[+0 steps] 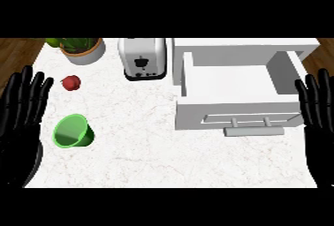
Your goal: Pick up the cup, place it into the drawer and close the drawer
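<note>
A green cup (72, 131) lies tilted on the white counter at the left, its mouth facing up and toward me. The white drawer (229, 82) stands pulled open at the right, its inside bare, with a grey handle (254, 130) on its front panel. My left hand (20, 115) rests open at the left edge, fingers up, just left of the cup and not touching it. At the right edge my right hand (317, 114) rests open, fingers up, beside the drawer's front corner.
A silver toaster (142, 58) stands at the back, left of the drawer unit. A potted plant (82, 47) sits at the back left. A small red fruit (71, 82) lies on the counter above the cup. Bare counter (163, 154) spreads in front.
</note>
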{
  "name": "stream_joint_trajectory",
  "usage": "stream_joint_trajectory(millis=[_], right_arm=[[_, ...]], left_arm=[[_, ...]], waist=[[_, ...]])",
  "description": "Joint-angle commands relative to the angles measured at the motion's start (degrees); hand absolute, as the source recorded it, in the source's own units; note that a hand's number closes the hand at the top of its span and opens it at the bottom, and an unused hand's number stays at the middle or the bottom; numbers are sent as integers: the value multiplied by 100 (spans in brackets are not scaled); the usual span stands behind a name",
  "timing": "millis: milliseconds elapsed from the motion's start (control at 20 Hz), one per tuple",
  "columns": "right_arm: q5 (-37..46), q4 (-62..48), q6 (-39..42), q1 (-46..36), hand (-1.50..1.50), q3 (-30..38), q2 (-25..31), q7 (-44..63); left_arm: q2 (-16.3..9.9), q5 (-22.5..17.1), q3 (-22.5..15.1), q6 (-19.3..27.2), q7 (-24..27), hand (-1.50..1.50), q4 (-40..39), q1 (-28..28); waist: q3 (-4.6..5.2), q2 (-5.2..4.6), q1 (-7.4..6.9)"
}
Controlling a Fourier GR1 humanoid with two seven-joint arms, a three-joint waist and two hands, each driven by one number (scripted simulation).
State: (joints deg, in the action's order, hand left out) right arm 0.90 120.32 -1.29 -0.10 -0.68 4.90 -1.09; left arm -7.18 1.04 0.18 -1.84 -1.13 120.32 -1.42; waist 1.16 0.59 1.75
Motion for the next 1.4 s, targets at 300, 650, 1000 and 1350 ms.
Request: stream_joint_trajectory(millis=[300,650,1000,1350], right_arm=[[-273,-179,521,189,-150,-223,210,406],[-607,-777,730,-806,-150,68,429,826],[-545,-1214,816,-1141,-150,258,442,658],[-390,-1183,814,-996,-150,184,311,450]], left_arm=[[-196,-2430,976,-985,-331,-150,-610,502],[-893,-3175,1945,-1869,182,-150,-2394,-21],[-927,-2309,1888,-2057,824,-150,-3825,-308],[-891,-1562,1952,-2050,1967,-150,-5387,-560]], waist=[[-106,-77,-321],[-111,-78,-196],[-113,-73,-161],[-111,-70,-136]])
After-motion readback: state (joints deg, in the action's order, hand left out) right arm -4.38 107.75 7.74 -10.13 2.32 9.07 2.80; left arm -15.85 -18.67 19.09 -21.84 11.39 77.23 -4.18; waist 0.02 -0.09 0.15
